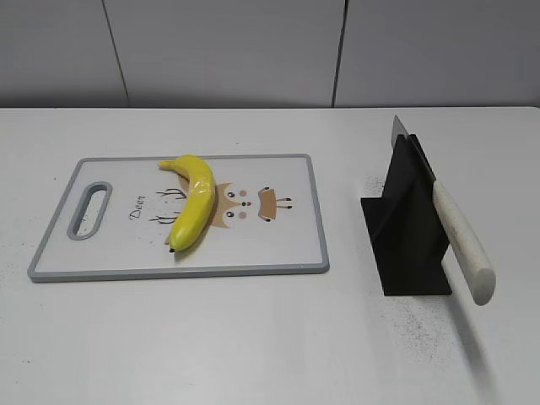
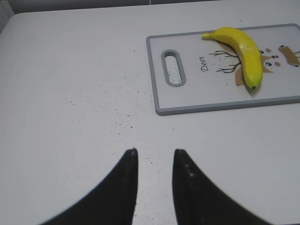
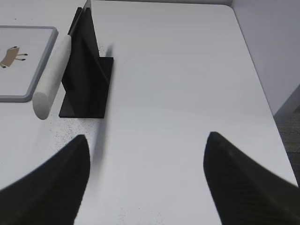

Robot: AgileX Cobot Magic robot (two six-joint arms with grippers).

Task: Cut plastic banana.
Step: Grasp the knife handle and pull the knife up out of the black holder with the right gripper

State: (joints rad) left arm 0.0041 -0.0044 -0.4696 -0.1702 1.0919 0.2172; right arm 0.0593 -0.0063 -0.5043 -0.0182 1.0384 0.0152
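Note:
The plastic banana (image 1: 192, 202) is glossy yellow and lies on a white cutting board (image 1: 278, 245) with a grey rim and a deer drawing. It also shows in the left wrist view (image 2: 243, 50). A knife with a white handle (image 1: 462, 243) rests slanted in a black stand (image 1: 409, 224), blade tip up at the back; the handle also shows in the right wrist view (image 3: 52, 75). My left gripper (image 2: 154, 152) is open and empty, above bare table left of and nearer than the board. My right gripper (image 3: 146, 140) is wide open and empty, right of the stand. Neither gripper shows in the exterior view.
The board (image 2: 225, 101) has a grey handle slot (image 2: 172, 68) at its left end. The black stand (image 3: 86, 70) sits right of the board. The table's right edge (image 3: 262, 89) drops off beside a grey wall. Dark specks dot the white tabletop.

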